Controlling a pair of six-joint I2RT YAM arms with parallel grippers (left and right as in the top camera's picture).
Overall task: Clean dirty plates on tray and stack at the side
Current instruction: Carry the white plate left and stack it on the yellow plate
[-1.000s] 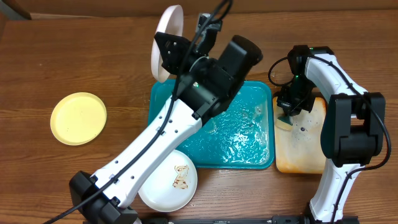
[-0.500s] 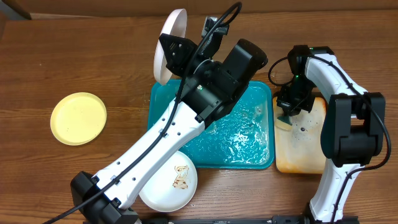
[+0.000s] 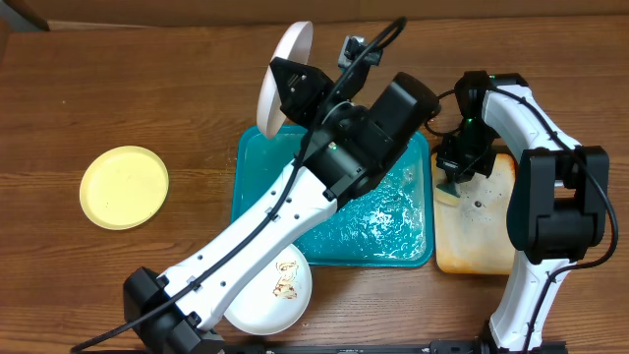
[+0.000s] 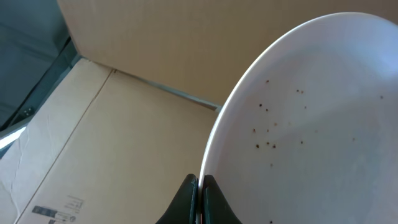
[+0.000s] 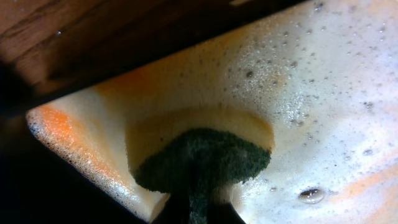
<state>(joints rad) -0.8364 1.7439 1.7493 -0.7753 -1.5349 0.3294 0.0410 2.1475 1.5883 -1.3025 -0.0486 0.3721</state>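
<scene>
Holding one white plate [image 3: 288, 61] upright on its rim above the far edge of the tray [image 3: 418, 251], pinched at the rim by the clenched left claw [image 4: 199, 186]. Gripping with the right claw [image 3: 452, 182] as well, closed apparently on the sponge [image 5: 202, 158], down in the foamy small tray [image 3: 482, 236] near the right edge of the surface.

To scrub well: bring plate and sponge together over the tray's wet middle; turn the speckled face toward the sponge; keep the rim pinch firm against the push; wipe with the green scouring side across the specks; keep drips over the tray, off the surface.

Seen from the left wrist only: fine dark specks scattered over the plate's face. From the right wrist and overhead: green pad on yellow sponge. From the right wrist only: suds, orange staining. From overhead only: pale yellow plate [image 3: 124, 187] lying toward the left edge of the surface, and second white plate [image 3: 280, 285], brown-smeared, at the tray's near left corner, partly under the left arm.
</scene>
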